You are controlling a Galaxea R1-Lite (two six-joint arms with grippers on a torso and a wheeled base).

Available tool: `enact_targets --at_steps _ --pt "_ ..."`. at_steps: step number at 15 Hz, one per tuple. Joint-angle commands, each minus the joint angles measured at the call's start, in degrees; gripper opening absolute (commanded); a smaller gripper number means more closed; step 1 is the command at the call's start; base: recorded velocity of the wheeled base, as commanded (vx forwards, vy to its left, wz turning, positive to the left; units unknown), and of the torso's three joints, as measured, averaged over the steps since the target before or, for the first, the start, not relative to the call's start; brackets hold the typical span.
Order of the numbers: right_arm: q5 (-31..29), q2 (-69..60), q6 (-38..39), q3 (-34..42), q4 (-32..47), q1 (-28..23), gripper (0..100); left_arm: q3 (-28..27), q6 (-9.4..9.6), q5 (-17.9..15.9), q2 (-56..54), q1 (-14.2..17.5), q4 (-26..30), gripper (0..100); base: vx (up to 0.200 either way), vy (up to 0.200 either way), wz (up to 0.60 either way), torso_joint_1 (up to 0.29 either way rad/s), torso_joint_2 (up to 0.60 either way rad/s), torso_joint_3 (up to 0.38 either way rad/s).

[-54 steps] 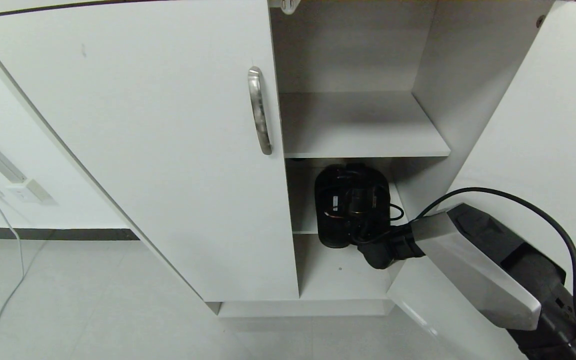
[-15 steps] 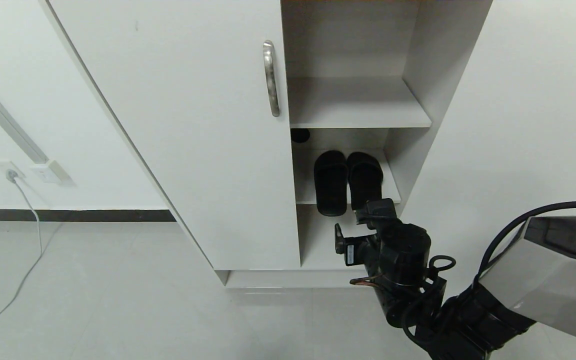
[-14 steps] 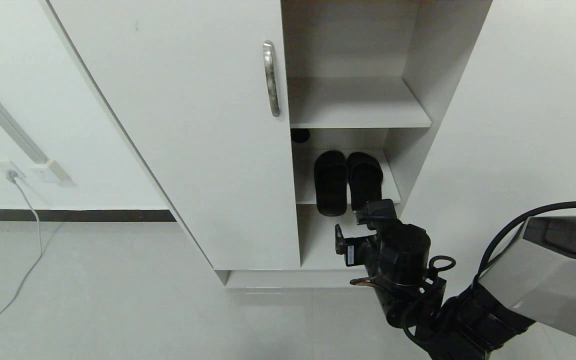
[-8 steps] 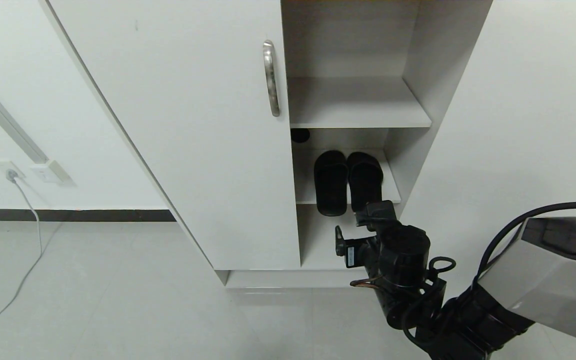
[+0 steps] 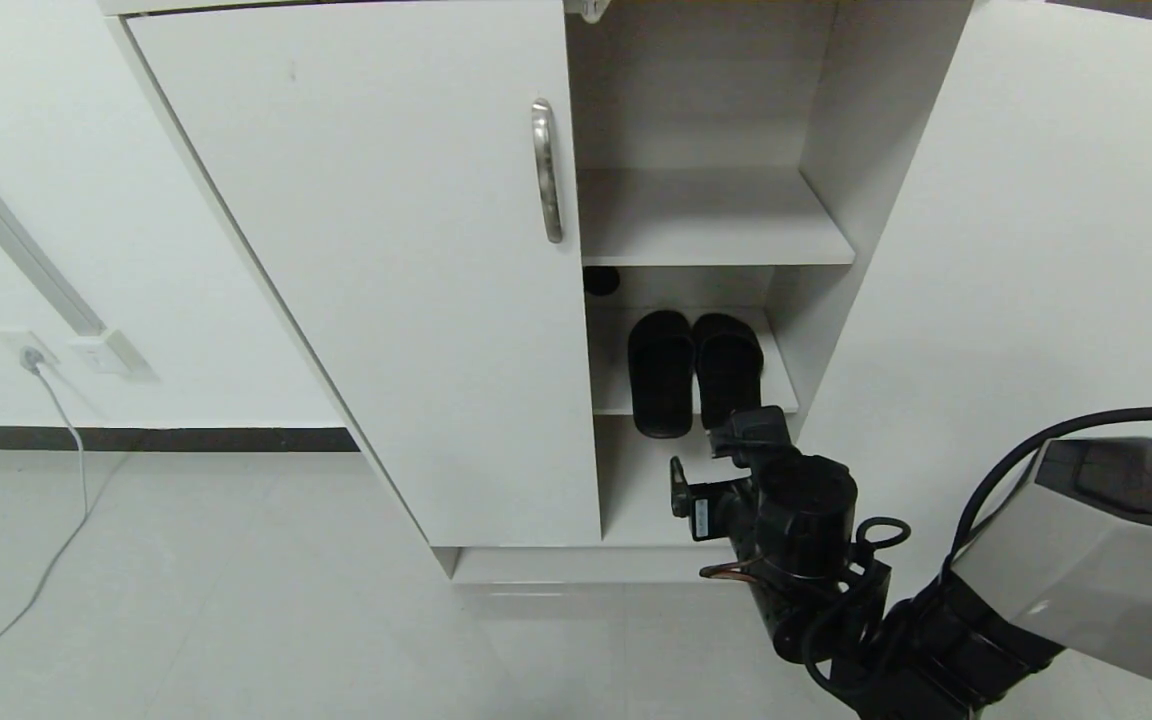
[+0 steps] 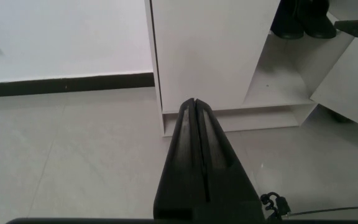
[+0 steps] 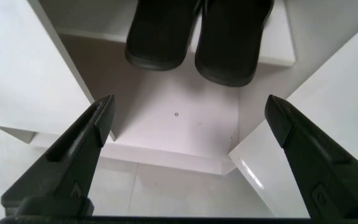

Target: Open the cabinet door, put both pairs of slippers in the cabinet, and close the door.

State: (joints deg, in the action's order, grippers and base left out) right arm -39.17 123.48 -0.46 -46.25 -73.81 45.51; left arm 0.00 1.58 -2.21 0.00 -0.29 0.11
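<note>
At the lower right of the head view the right arm enters. Its right gripper (image 5: pixel 714 455) hangs just in front of the bottom compartment (image 5: pixel 636 495) of the cabinet (image 5: pixel 841 130), with its two fingers spread wide and nothing between them. Its own wrist camera looks between those fingers onto the compartment's white floor and the near ends of the slippers above. The second claw, the left gripper (image 6: pixel 194 109), has its two fingers pressed flat together with nothing held. It is over the tiled floor (image 6: pixel 73 155) and points toward the cabinet's base.

Just beyond the right gripper, at the centre of the head view, is one pair of black slippers (image 5: pixel 696 370), two in all. They lie side by side and touching on the middle shelf (image 5: pixel 784 385), their near ends jutting a little over its front edge. Further back on that level, beside the edge of the closed door (image 5: pixel 386 250), is one small dark shape (image 5: pixel 601 280); what it is cannot be told. Above it is one upper shelf (image 5: pixel 706 215).

The cabinet has two doors. The closed door fills the centre left and carries one upright metal handle (image 5: pixel 547 170). The open door (image 5: pixel 1036 250) is swung out along the right side.

At the far left, on the wall, is one socket (image 5: pixel 28 352), with one grey cable (image 5: pixel 61 430) trailing down to the floor.
</note>
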Motion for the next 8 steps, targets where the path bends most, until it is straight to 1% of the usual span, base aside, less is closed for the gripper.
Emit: enact_targets --at_steps 1,8 --pt "0.0 0.4 0.0 0.0 0.0 0.0 100 0.0 0.0 0.0 0.1 0.0 0.1 0 0.0 0.0 0.0 0.007 0.0 0.198" --pt "0.0 0.4 -0.1 0.3 0.0 -0.1 100 0.0 0.0 0.0 0.1 0.0 0.0 0 0.0 0.0 0.0 0.002 0.0 0.204"
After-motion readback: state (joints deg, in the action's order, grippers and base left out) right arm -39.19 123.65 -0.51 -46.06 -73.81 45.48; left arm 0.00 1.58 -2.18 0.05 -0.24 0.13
